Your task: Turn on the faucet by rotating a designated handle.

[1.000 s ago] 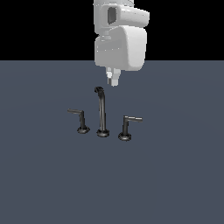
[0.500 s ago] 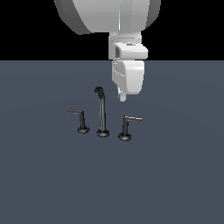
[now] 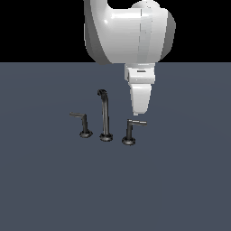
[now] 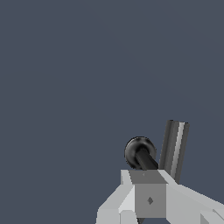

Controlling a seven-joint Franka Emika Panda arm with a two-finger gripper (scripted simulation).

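Can't really tell how wide the gripper (image 3: 140,109) is spreading, fingertips getting hidden or cut off in both views, hanging just above the handle (image 3: 134,126) without gripping anything, faucet (image 3: 105,115) spout standing just beside.

Wrist view: flat slate-grey surface (image 4: 78,74) fills most of frame. Dark round base (image 4: 134,150) of handle (image 4: 144,158) seen from above, short dark post rising from it toward camera. Lever bar (image 4: 175,148) beside post, dark with pale silvery strip along length. Pale grey gripper (image 4: 151,199) body overlaps post end. Jaw state not discernible.
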